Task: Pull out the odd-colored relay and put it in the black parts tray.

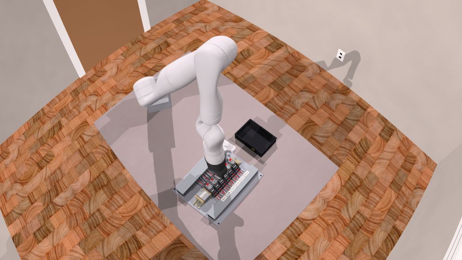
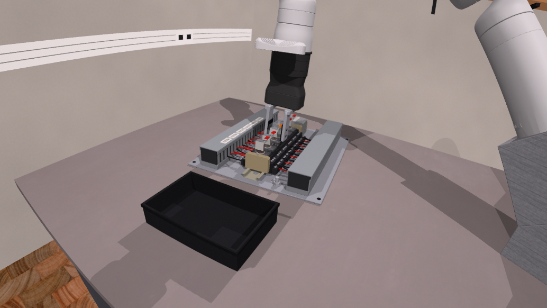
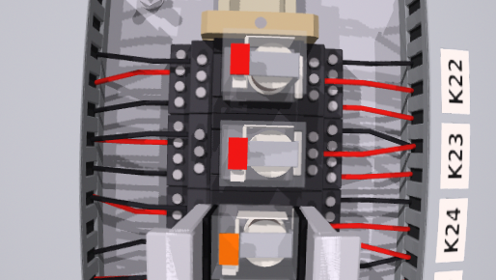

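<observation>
Only wrist view shows pincer [image 3: 256,241] gripping orange-button relay [image 3: 261,241].

Orange-button relay [image 3: 254,243]: clear-cased, sits in the row beside label K24, clamped on both flanks by the hand [image 3: 256,241]. Cannot tell whether it's seated or lifted from its socket. Relays at K22 and K23 have red buttons.

Relay panel [image 2: 267,153]: grey baseplate, two slotted wire ducts, black terminal row; appears flat on the bench [image 2: 363,237].

Black parts tray [image 2: 210,218]: open rectangular box, nothing inside, just beside the panel.
</observation>
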Controlling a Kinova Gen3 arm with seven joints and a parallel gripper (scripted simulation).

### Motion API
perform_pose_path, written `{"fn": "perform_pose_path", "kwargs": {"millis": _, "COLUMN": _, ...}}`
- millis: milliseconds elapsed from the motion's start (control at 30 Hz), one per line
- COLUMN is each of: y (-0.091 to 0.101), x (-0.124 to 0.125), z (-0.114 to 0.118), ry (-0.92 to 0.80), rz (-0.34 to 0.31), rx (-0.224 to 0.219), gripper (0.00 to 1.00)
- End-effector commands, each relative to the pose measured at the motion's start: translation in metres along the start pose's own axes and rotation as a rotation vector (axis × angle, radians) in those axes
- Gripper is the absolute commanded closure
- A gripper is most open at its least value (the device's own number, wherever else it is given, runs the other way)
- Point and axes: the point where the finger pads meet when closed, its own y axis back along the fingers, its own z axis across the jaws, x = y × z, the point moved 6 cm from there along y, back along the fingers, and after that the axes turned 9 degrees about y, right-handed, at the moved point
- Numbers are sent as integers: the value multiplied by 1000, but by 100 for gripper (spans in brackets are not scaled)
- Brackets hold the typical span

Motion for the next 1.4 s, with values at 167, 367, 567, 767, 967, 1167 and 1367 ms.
{"fn": "perform_pose_path", "kwargs": {"millis": 167, "y": 1, "x": 1, "z": -2, "ry": 0, "rz": -2, "rx": -20, "gripper": 100}}
{"fn": "perform_pose_path", "kwargs": {"millis": 367, "y": 0, "x": 0, "z": -1, "ry": 0, "rz": -2, "rx": -19, "gripper": 100}}
{"fn": "perform_pose_path", "kwargs": {"millis": 567, "y": 0, "x": -1, "z": -1, "ry": 0, "rz": -3, "rx": -2, "gripper": 100}}
{"fn": "perform_pose_path", "kwargs": {"millis": 767, "y": 1, "x": -1, "z": 1, "ry": 0, "rz": 0, "rx": 27, "gripper": 100}}
{"fn": "perform_pose_path", "kwargs": {"millis": 967, "y": 1, "x": -1, "z": 2, "ry": 0, "rz": 5, "rx": 44, "gripper": 100}}
{"fn": "perform_pose_path", "kwargs": {"millis": 1167, "y": 2, "x": 0, "z": 4, "ry": 0, "rz": 10, "rx": 56, "gripper": 100}}
{"fn": "perform_pose_path", "kwargs": {"millis": 1367, "y": 2, "x": 0, "z": 4, "ry": 0, "rz": 10, "rx": 57, "gripper": 100}}
